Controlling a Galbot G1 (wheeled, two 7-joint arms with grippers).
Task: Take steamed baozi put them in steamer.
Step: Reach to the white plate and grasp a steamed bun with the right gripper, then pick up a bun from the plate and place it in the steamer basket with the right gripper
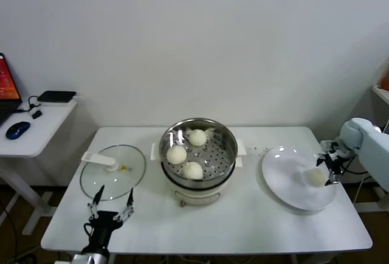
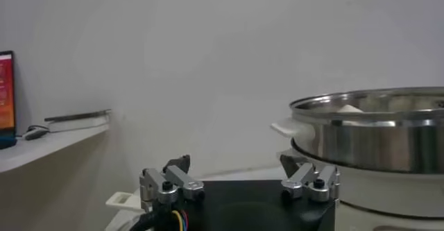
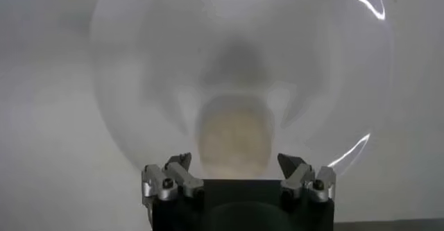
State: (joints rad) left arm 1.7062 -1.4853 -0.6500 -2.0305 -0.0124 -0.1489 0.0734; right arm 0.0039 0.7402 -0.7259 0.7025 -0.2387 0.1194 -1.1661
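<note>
The steamer (image 1: pixel 197 154) stands at the table's middle with three baozi inside it: one at the back (image 1: pixel 197 137), one at the left (image 1: pixel 176 154) and one at the front (image 1: pixel 192 170). A fourth baozi (image 1: pixel 315 177) lies on the white plate (image 1: pixel 285 185) at the right. My right gripper (image 1: pixel 326 170) is open and low over the plate, with its fingers on either side of this baozi (image 3: pixel 232 139); I see no contact. My left gripper (image 1: pixel 112 206) is open and empty near the table's front left edge. In its wrist view (image 2: pixel 236 166) the steamer (image 2: pixel 374 139) stands at the right.
A flat glass lid (image 1: pixel 112 173) with a white handle lies left of the steamer, just beyond the left gripper. A side desk (image 1: pixel 30 127) with a mouse and a laptop stands at the far left. The plate reaches close to the table's right edge.
</note>
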